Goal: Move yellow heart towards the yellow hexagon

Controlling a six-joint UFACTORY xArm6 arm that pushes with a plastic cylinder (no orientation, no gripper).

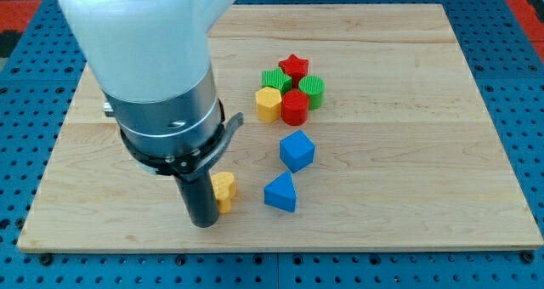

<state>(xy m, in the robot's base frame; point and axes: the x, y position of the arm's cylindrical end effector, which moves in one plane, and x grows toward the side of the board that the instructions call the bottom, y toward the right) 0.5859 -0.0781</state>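
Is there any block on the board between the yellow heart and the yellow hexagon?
No. In the camera view, the stretch from the yellow heart up to the yellow hexagon is bare wood; the blue blocks lie to the view's right of it.

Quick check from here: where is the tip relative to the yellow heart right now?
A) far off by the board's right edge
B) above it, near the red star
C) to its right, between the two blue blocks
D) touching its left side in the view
D: my tip stands against the view's left side of the yellow heart, which lies well below the yellow hexagon.
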